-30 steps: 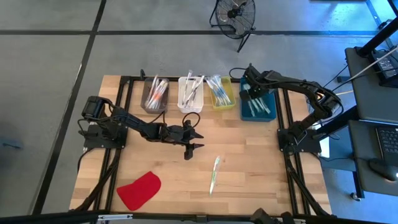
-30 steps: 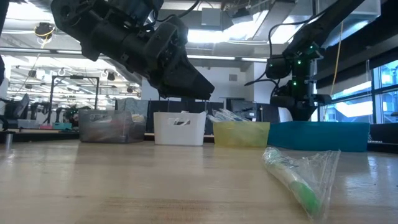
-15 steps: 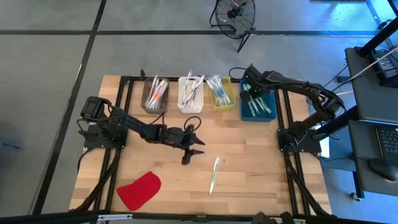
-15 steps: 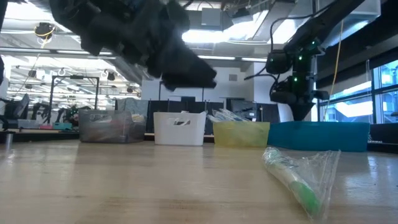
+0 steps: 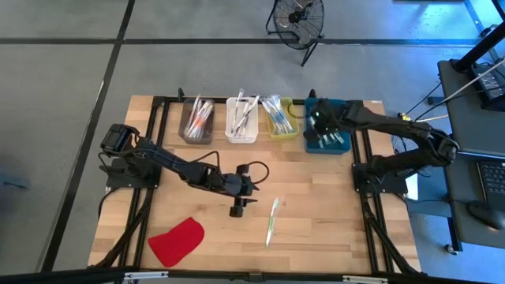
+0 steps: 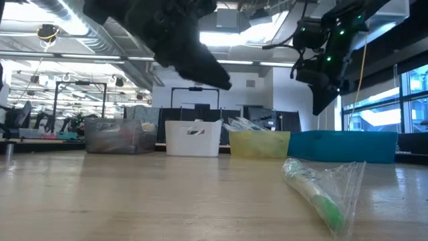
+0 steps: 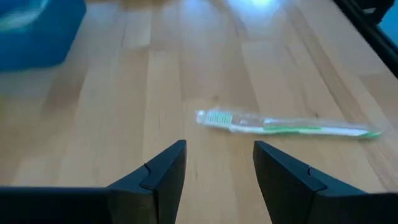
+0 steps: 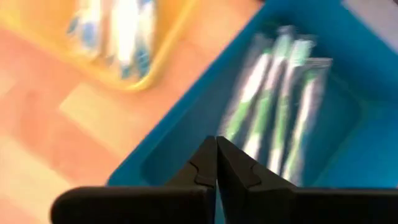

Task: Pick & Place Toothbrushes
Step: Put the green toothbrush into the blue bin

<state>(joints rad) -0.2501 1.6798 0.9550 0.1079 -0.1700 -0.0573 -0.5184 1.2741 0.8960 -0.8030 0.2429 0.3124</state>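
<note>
Left pincer spread and held low over the counter, wrapped green toothbrush lying just ahead of its fingers, untouched, right pincer pressed together, empty, above the blue bin where green toothbrushes are laid.

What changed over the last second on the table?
The left gripper moved down the table toward the lone toothbrush, open. The right gripper shut empty above the blue bin and its arm lifted. The toothbrush, bins and red cloth stayed put.
</note>
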